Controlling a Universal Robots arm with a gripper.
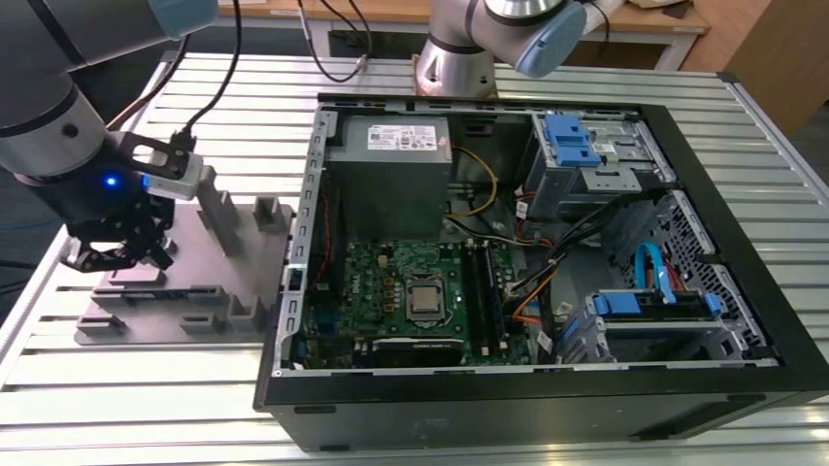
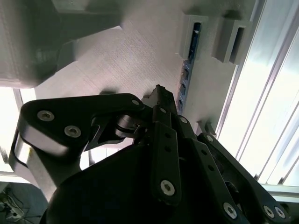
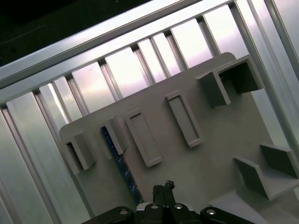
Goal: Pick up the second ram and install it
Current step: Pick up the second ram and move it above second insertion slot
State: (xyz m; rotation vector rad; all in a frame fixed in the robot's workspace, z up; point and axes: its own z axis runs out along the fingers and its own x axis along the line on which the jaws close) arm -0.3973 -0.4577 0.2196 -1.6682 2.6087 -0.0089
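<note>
One gripper [image 1: 115,254] is hanging over the grey fixture tray [image 1: 194,270], at nine o'clock from the open computer case [image 1: 545,413] in the exterior view. In the first wrist view its fingers [image 3: 162,192] are pressing together with nothing between them, just beside one end of the second ram [image 3: 120,163]. That dark strip is lying on edge in the tray's slotted grey holders. Inside the case, the motherboard [image 1: 388,277] is sitting at seven o'clock, carrying the silver CPU [image 1: 425,299], the power supply [image 1: 388,155] at eleven, and a blue-latched drive cage [image 1: 570,141] at one.
</note>
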